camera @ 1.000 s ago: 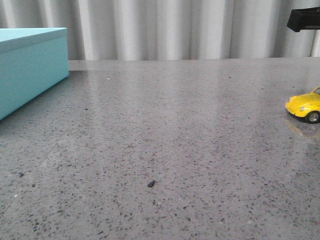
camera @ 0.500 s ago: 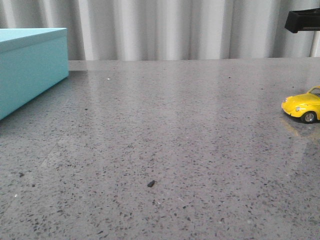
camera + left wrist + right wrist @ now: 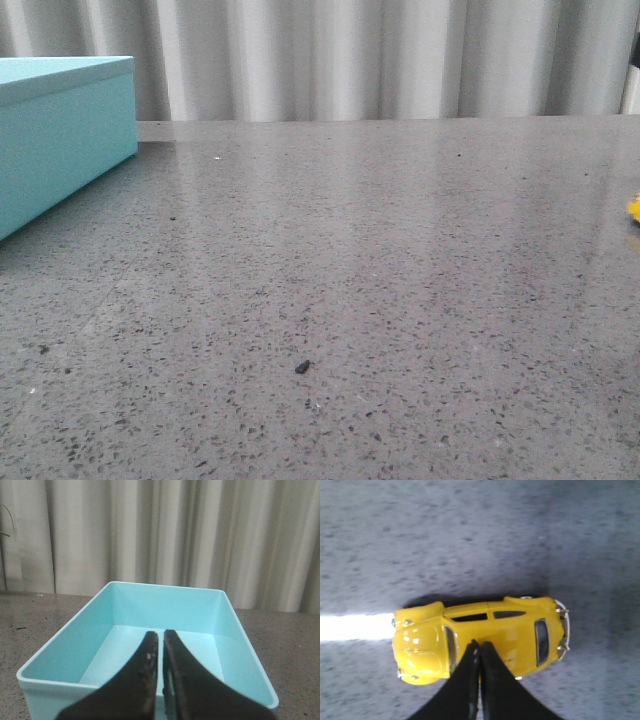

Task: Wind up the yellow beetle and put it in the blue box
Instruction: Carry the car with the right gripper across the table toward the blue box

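The yellow beetle (image 3: 515, 630) lies on the speckled grey table, seen from above in the right wrist view. My right gripper (image 3: 480, 645) is shut, its tips over the car's roof; I cannot tell whether they touch it. In the front view only a yellow sliver of the beetle (image 3: 635, 207) shows at the right edge, and the right gripper is out of that view. The blue box (image 3: 60, 140) stands at the far left. In the left wrist view the box (image 3: 165, 605) is open and empty. My left gripper (image 3: 160, 634) is shut and empty above its near end.
The grey speckled table (image 3: 330, 260) runs back to a pale pleated curtain (image 3: 350, 55). A small dark speck (image 3: 302, 367) lies near the front middle.
The beetle has slid right, almost out of the front view. The dark gripper part at the top right has also left that view.
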`<state>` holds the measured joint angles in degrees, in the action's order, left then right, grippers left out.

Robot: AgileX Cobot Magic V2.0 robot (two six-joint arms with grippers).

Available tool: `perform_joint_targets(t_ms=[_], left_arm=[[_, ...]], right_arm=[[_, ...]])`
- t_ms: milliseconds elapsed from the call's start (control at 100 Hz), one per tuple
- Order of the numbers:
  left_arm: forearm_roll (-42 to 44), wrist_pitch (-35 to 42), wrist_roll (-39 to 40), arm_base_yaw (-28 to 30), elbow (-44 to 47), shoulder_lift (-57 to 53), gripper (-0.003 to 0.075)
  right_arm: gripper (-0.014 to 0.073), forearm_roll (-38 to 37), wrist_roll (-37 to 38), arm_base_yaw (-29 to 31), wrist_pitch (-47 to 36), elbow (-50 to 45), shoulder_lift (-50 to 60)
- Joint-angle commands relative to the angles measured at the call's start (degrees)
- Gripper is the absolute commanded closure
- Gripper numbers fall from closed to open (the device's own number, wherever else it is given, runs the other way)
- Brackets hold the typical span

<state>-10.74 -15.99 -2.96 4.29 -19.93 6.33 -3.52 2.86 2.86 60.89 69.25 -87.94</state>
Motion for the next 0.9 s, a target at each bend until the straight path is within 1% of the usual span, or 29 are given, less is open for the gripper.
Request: perform_joint_targets(t_ms=[0, 110, 340, 440, 550, 710, 890], left_arm=[[-0.6, 3.88, 0.46, 0.02, -1.91, 1.2, 0.0741], [-0.6, 3.88, 0.46, 0.02, -1.91, 1.2, 0.0741], [-0.6, 3.88, 0.46, 0.02, -1.91, 1.2, 0.0741], [-0.6, 3.88, 0.46, 0.02, -1.91, 1.2, 0.0741], [-0.6, 3.88, 0.46, 0.02, -1.91, 1.2, 0.0741], [-0.6, 3.88, 0.46, 0.02, -1.91, 1.2, 0.0741], [-0.6, 4.09, 0.46, 0.02, -1.91, 1.2, 0.0741]], right_arm=[[0.0635, -4.17, -0.39, 1.71, -0.13, 0.23, -0.74], [0.0635, -6.85, -0.29, 3.27, 0.0, 0.23, -1.2], [0.0635, -7.35, 0.11, 8.29, -0.2, 0.23, -1.2], [0.0635, -7.21, 0.28, 8.45, -0.45, 0.59, -1.09], [0.0635, -4.26, 0.28, 8.18, 0.58, 2.98, -0.14], [0.0635, 0.01, 0.0, 8.1, 4.41, 9.16, 3.86], [0.0635, 4.4, -0.57, 8.1, 3.75, 11.91, 9.64]])
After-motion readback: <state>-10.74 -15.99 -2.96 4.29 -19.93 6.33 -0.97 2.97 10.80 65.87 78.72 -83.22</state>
